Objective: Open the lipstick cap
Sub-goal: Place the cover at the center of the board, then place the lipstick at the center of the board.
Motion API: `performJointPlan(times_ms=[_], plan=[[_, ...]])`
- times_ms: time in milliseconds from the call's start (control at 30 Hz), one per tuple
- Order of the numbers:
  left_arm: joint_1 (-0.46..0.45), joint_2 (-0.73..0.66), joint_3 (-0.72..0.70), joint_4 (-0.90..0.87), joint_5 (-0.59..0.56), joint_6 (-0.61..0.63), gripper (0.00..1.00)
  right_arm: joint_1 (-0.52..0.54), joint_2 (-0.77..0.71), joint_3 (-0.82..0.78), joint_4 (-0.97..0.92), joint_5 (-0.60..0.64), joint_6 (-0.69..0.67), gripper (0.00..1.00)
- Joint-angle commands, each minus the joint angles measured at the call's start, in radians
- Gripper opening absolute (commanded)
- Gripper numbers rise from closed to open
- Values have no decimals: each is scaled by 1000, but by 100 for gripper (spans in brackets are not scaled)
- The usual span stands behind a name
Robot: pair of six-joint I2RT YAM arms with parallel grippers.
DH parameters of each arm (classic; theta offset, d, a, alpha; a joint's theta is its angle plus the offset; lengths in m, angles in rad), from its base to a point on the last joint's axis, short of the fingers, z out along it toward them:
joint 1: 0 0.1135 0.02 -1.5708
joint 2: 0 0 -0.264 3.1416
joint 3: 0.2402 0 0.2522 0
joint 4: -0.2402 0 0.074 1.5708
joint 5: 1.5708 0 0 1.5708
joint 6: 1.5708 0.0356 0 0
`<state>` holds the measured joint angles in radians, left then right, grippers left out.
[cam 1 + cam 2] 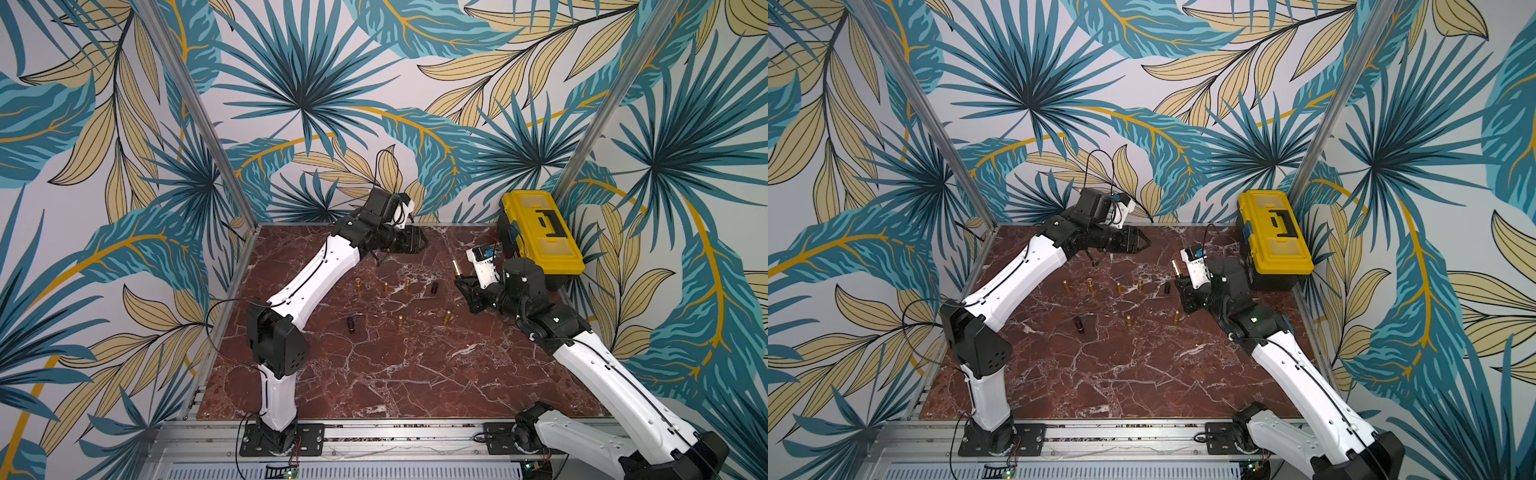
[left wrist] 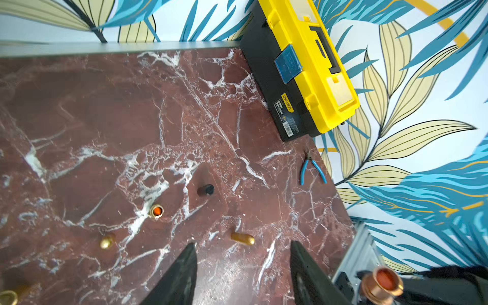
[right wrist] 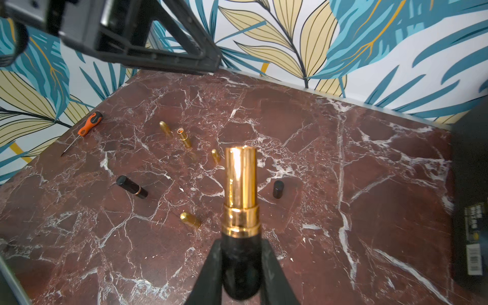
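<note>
Right gripper is clamped tight on the black base of the lipstick, held up off the tabletop at about two o'clock in both top views, just short of the yellow toolbox. And look at that: the gold sleeve stands bare, no cap on it, and the left wrist view catches the red stick end-on inside the tube. Over at twelve to one o'clock the left gripper hovers with its jaws standing apart and nothing between them. A small black cap stands alone on the marble, at roughly eight o'clock from the held lipstick in a top view. It's likely this one's cap, though I can't be certain. So the opening looks done here.

On handling, this should be a light, rigid little cylinder, and the polished gold will be slippery. The black base is the place to pinch, squarely across its middle. The stick itself is soft and would smear or snap, so nothing should touch it. Loose gold pieces lie scattered around the centre
</note>
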<state>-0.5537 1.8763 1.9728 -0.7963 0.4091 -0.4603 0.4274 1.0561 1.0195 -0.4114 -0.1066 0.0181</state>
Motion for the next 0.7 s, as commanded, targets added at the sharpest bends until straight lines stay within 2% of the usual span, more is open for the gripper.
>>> performJointPlan(times_ms=[0,133,300,667], plan=[[24,-92,-63,-4,145,-36,58,6,30,22,49,-72,3,17],[43,-131,-83,-5,246,-46,58,10,68,15,70,-110,12,18],[35,-98,-54,-4,387,-53,59,32,110,29,90,-124,8,17],[17,-41,-67,-4,383,-23,59,77,170,103,70,-120,-35,17]])
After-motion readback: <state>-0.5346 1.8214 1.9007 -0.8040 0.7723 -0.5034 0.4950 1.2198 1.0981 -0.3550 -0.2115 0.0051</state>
